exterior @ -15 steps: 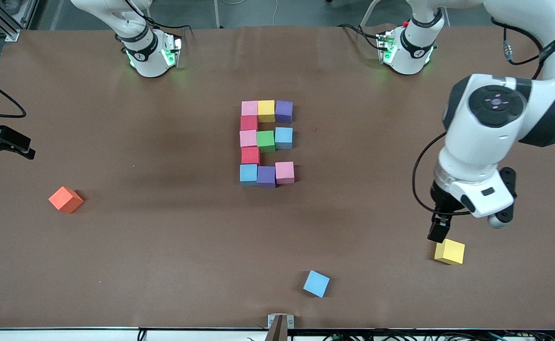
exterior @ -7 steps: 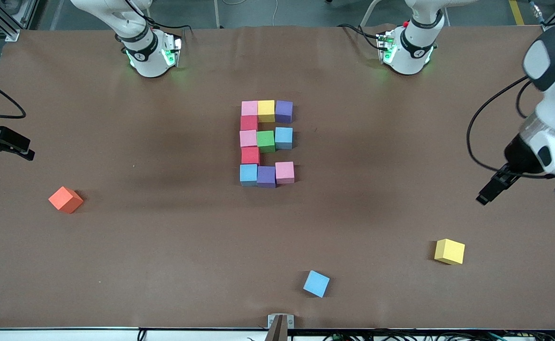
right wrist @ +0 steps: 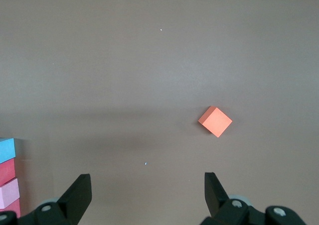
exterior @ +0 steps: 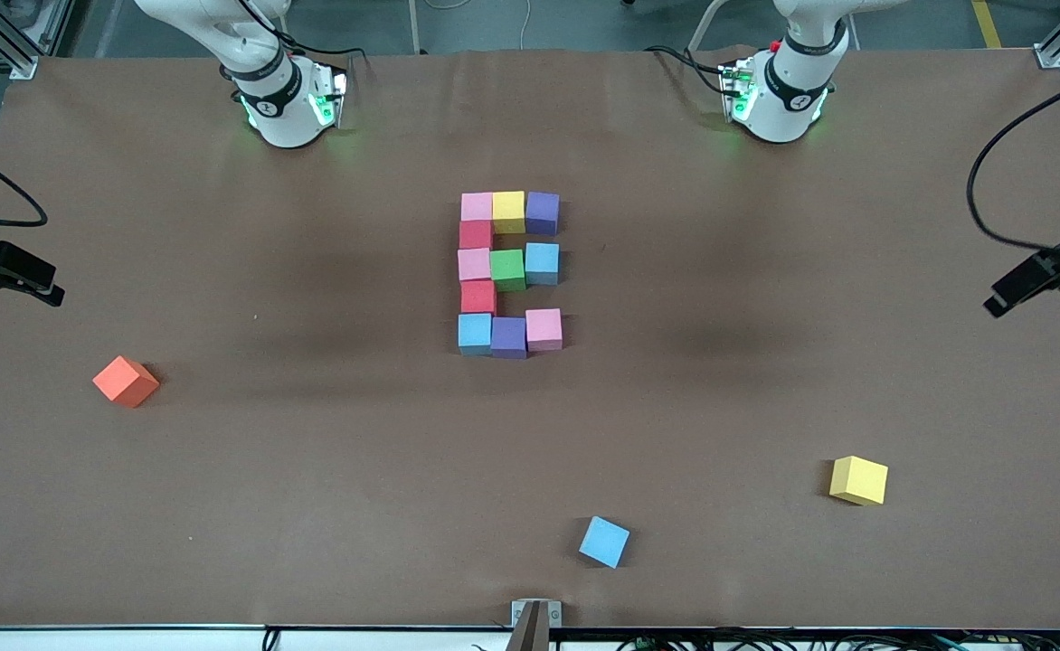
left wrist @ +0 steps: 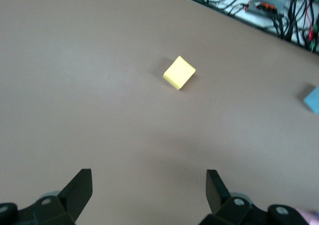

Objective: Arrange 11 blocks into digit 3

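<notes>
Blocks (exterior: pixel 507 271) form the digit 3 (exterior: pixel 477 296) at table centre. Left gripper (left wrist: pixel 148 190) and right gripper (right wrist: pixel 147 192) hover at their table ends, both released and empty.

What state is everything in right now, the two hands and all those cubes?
Left hand: open, empty.
Right hand: open, empty.
Digit 3: eleven cubes joined, flat on the table.
Loose yellow cube: alone.
Loose blue cube: alone, turned askew.
Orange cube: alone, askew.
</notes>
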{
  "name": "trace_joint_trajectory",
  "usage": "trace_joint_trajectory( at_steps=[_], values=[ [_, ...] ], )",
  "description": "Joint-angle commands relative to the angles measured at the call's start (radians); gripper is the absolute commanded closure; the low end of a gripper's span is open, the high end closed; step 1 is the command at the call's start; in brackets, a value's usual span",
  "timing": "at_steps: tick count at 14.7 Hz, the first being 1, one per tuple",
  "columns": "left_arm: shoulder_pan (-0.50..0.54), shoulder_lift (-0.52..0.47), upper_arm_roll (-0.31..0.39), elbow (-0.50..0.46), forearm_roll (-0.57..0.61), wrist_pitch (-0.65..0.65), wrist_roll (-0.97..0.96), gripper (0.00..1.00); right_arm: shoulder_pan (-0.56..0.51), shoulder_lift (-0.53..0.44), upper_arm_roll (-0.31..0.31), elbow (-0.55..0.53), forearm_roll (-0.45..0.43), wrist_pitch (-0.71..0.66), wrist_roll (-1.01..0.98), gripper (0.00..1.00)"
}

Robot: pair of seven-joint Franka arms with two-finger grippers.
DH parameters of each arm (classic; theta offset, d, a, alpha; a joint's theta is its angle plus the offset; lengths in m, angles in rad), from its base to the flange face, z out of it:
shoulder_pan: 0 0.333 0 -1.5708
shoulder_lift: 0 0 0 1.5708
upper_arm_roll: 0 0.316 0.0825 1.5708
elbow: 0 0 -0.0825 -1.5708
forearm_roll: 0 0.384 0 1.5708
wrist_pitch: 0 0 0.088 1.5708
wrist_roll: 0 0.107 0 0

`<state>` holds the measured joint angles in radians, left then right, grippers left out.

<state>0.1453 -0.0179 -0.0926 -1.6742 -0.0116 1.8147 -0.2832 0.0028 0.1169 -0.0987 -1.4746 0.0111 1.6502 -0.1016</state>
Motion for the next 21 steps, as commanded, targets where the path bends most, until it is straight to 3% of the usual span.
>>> trace_joint_trajectory(
  at_steps=[1,5,8,15,21],
  values=[
    [0.008,-0.011,-0.003,0.1,-0.019,-0.148,0.09,0.0,-0.001,-0.009,0.002,-0.006,-0.013,-0.006,0.016,0.0],
    [-0.056,-0.008,-0.004,0.246,-0.005,-0.32,0.085,0.0,0.0,-0.009,0.002,-0.006,-0.014,-0.003,0.016,0.0],
    [-0.073,0.001,-0.007,0.271,-0.004,-0.383,0.101,0.0,-0.001,-0.009,0.002,-0.006,-0.014,-0.003,0.014,0.0],
    [-0.154,0.039,-0.003,0.271,-0.008,-0.359,0.124,0.0,-0.001,-0.009,0.002,-0.006,-0.016,-0.001,0.014,0.0],
    [-0.138,0.035,-0.012,0.269,-0.015,-0.359,0.13,0.0,-0.004,-0.009,0.001,-0.006,-0.016,-0.006,0.014,0.0]
  ],
)
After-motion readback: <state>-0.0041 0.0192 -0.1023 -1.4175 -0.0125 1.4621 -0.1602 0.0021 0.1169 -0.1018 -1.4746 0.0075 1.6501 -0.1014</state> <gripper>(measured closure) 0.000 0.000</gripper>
